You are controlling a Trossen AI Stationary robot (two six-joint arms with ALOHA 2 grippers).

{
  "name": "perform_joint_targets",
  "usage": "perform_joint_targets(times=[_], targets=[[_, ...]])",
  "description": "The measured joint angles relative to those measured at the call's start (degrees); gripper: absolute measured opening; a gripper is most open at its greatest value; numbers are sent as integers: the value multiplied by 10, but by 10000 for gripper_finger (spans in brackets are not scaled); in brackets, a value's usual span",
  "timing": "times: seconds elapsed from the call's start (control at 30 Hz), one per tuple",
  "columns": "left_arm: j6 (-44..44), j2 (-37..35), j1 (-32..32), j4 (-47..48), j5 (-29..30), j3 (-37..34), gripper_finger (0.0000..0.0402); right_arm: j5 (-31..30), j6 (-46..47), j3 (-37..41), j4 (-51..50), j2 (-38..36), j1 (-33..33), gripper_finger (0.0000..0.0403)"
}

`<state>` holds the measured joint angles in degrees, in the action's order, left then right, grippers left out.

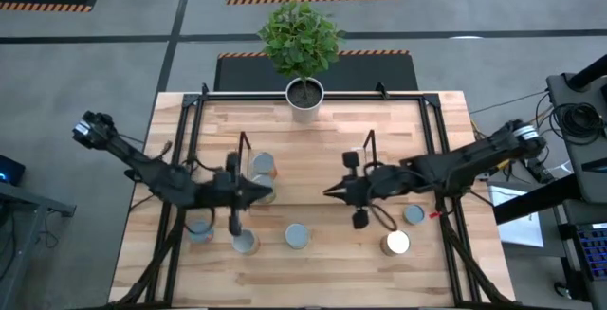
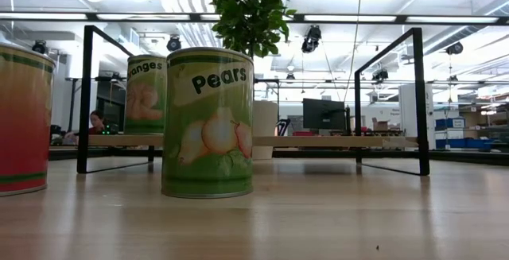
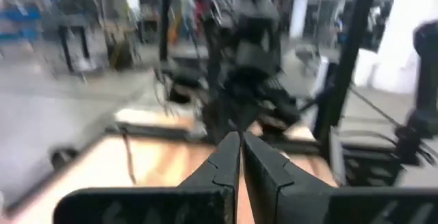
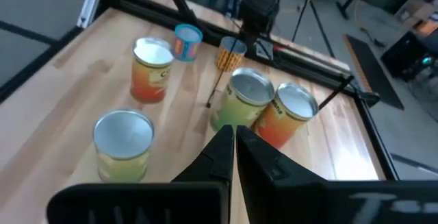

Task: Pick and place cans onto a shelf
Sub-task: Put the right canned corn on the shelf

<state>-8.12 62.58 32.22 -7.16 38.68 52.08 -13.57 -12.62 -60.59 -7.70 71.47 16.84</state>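
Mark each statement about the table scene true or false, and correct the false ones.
1. Both grippers are empty, fingers shut. True: left gripper, right gripper.
2. The nearest can in the low view reads "Peaches". False: the can reads "Pears".
3. A potted plant stands at the table's far edge. True.
4. The shelf is packed with cans from end to end. False: much of its board is bare.

My left wrist view is smeared with blur past my fingers (image 3: 229, 157). In the low view, a can (image 2: 22, 121) is cut off at the left edge, and both my arms stay out of sight above.
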Motion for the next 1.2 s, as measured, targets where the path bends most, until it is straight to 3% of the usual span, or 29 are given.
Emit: perform_joint_targets(times=[0.07,0.17,0.3,0.4,0.5,0.6,0.93,1.07,1.2], targets=[[-94,34,9,102,0,54,1,-1,0,21,9,-23,2,9],[-297,90,19,331,-29,149,1,-1,-3,46,19,-54,2,9],[-599,182,30,640,-125,264,1,0,-6,79,36,-86,2,9],[-751,245,42,769,-208,304,1,0,-9,95,41,-102,2,9],[-831,281,50,771,-307,307,1,0,-19,103,56,-109,2,9],[-894,295,62,733,-348,301,0,0,-30,103,63,-115,2,9],[-1163,309,131,711,-297,259,0,1,-40,104,50,-131,2,9],[-1175,309,132,717,-272,259,3,3,-46,104,44,-132,2,9],[-1165,309,126,718,-246,260,36,3,-50,104,45,-133,2,9]])
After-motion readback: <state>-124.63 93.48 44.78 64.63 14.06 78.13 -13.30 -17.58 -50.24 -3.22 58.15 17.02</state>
